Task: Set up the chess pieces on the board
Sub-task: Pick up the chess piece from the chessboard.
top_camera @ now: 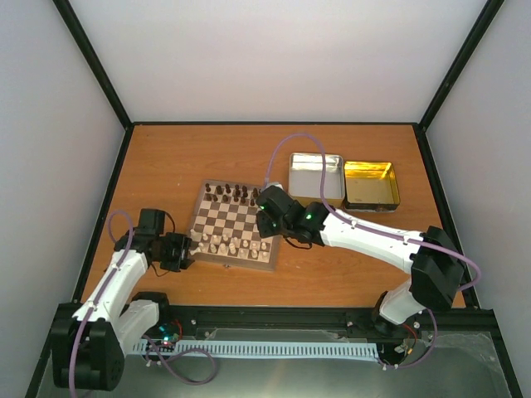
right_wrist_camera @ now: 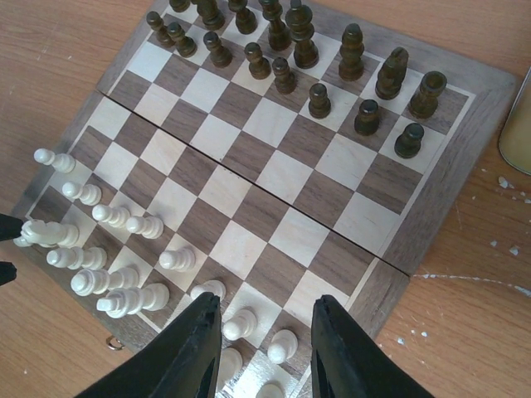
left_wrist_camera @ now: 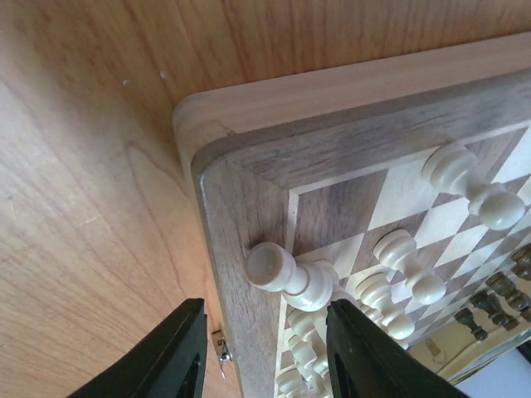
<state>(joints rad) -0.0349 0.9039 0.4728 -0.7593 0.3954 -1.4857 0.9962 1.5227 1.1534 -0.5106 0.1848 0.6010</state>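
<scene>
The board [top_camera: 232,225] lies mid-table. Dark brown chess pieces [right_wrist_camera: 290,58] fill its two far rows, and cream chess pieces [right_wrist_camera: 108,249] stand along the near rows. My left gripper [left_wrist_camera: 265,305] is open at the board's near-left corner. A cream piece [left_wrist_camera: 290,276] lies on the corner square just beyond its fingertips, close to the right finger [left_wrist_camera: 365,348] and clear of the left one. My right gripper [right_wrist_camera: 267,298] hangs open over the board's right side, above two cream pawns [right_wrist_camera: 241,322], with nothing between its fingers.
A silver tin [top_camera: 315,177] and a gold tin [top_camera: 371,184] sit side by side behind the board on the right. Bare orange tabletop [top_camera: 166,157] surrounds the board. Black frame posts and pale walls close in the table.
</scene>
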